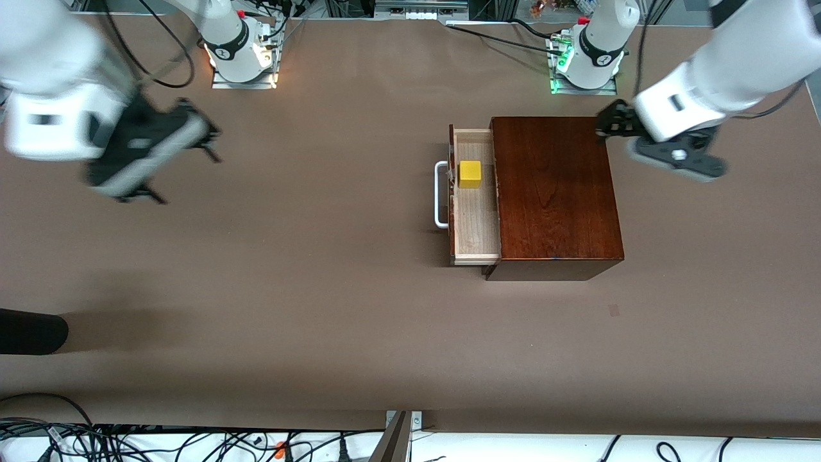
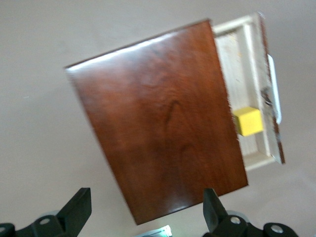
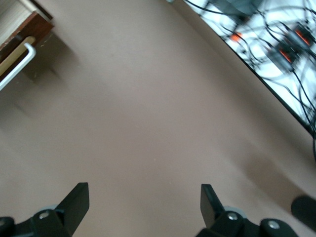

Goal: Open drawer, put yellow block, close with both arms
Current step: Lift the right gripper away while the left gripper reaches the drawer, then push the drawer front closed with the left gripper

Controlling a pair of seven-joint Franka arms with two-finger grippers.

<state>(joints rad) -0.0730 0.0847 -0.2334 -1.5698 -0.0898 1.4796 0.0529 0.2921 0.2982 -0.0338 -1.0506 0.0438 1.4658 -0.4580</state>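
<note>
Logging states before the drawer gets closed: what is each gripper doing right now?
Left gripper: open, empty, over the wooden box.
Right gripper: open, empty, over bare table.

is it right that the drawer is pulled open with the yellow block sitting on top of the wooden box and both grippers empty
Not quite. The yellow block sits inside the open drawer, not on top of the wooden box; the front view shows it. The left gripper and right gripper are open and empty.
</note>
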